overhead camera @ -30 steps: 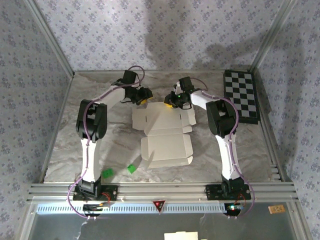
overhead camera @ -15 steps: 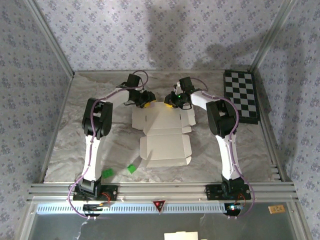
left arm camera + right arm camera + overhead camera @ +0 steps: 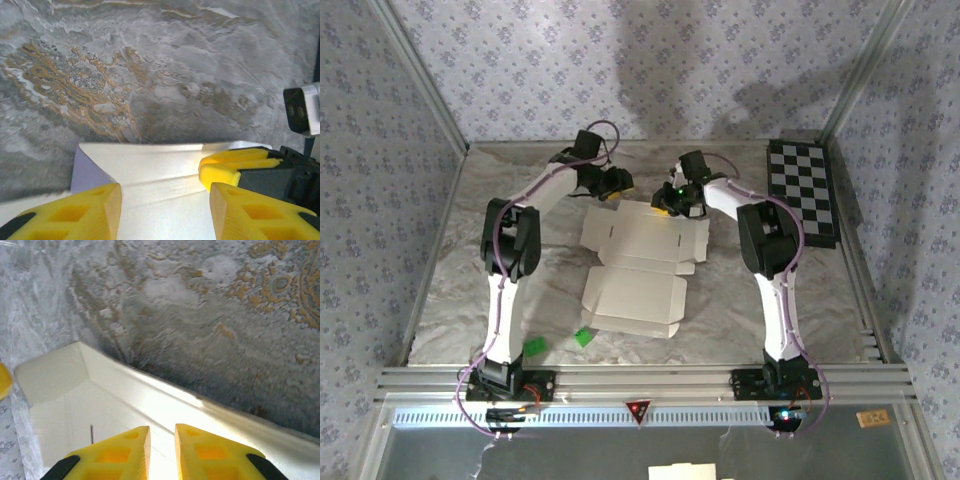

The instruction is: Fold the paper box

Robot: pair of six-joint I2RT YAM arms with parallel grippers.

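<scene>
Overhead first. The paper box (image 3: 638,262) lies mid-table as a flat sheet with its flaps out. The whole sheet sits slightly skewed, its near end swung left. Both arms reach to its far edge, the left gripper (image 3: 617,190) at the far-left corner and the right gripper (image 3: 664,207) just beside it on the far flap. Two small green bits (image 3: 584,337) lie near the sheet's near-left corner, and the checkerboard (image 3: 802,190) is well apart on the right.

Left wrist now. My left gripper (image 3: 165,192) has its jaws spread, the white flap (image 3: 150,162) lies under and between them, and nothing is clamped. A yellow finger (image 3: 237,162) of the other arm sits right on that same flap edge, very near my own finger.

Right wrist. The right gripper (image 3: 161,432) has its fingers nearly pressed together, and I read that as a pinch on the raised far flap (image 3: 100,400), with bare table (image 3: 200,315) beyond.

Here are my worries.
- One arm alone grips thin card, so a pull could bend it off the score line or tear the flap.
- The sheet is free on a smooth table and could swing further askew.
- The two grippers are crowded, so closing the left could knock the right and spring the pinch.
- If the sheet slides toward me it could ride onto the green bits.
</scene>
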